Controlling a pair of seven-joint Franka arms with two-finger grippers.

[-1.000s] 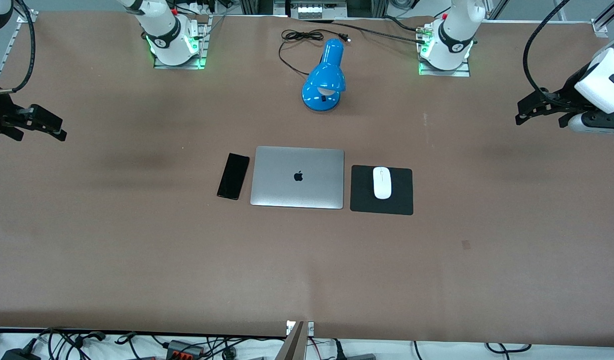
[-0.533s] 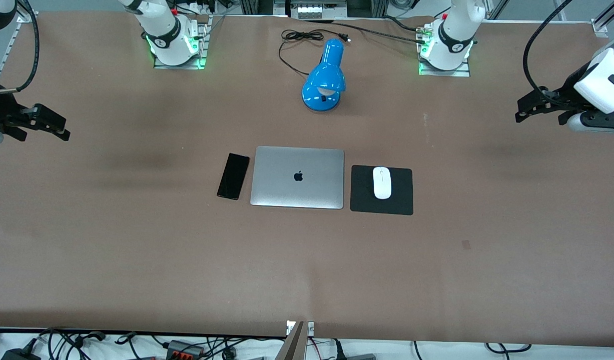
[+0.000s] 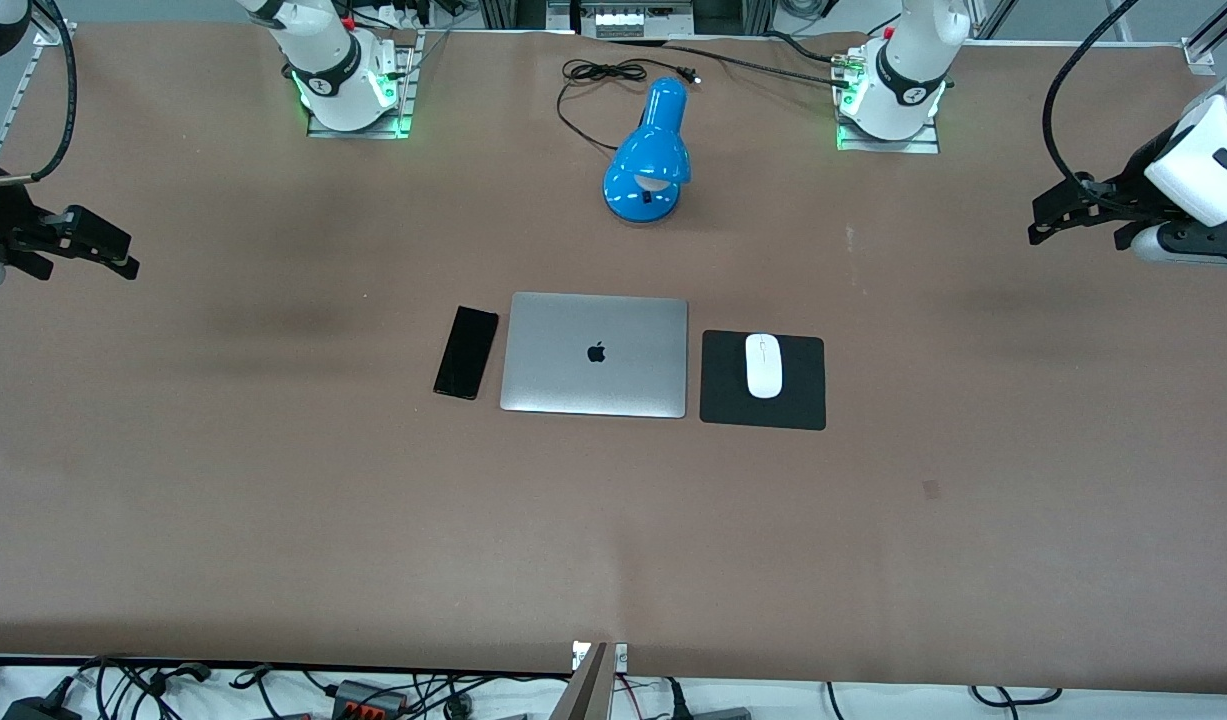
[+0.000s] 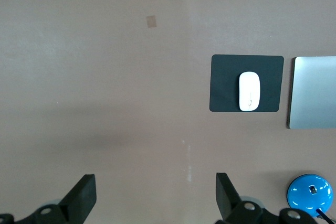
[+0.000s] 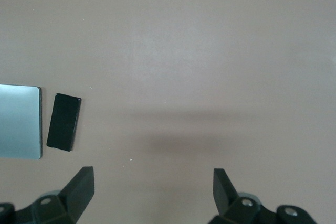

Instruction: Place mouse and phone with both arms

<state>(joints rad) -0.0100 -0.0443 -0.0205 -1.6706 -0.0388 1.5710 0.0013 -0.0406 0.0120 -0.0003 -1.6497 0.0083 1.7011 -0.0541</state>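
Hanging wide open and holding nothing, the left gripper (image 4: pixel 155 198) sits up in the air over bare tabletop (image 3: pixel 613 540) at the left arm's end, jaws spread. In its own wrist view only the two finger tips show, the rest is cut off by the frame edge. Same deal with the right gripper (image 5: pixel 152 190), jaws apart and empty, over the right arm's end. In the front view each one is partly chopped by the picture's edge: the left gripper (image 3: pixel 1058 222) shows as a dark shape, and so does the right gripper (image 3: pixel 98 245).

The mouse (image 3: pixel 763 365) lies flat on a black mouse pad (image 3: pixel 803 400), well apart from both grippers. The left wrist view catches it too, mouse (image 4: pixel 249 91) on the pad. Just beside the pad is a closed silver laptop (image 3: pixel 594 355), and on the laptop's right-arm side lies the phone (image 3: pixel 466 352), slightly tilted, close to the laptop without touching. The right wrist view shows the phone (image 5: pixel 63 121) whole, but the laptop only as a sliver.

A blue desk lamp (image 3: pixel 648 165) stands farther from the front camera than the laptop, with its cord trailing off toward the bases.
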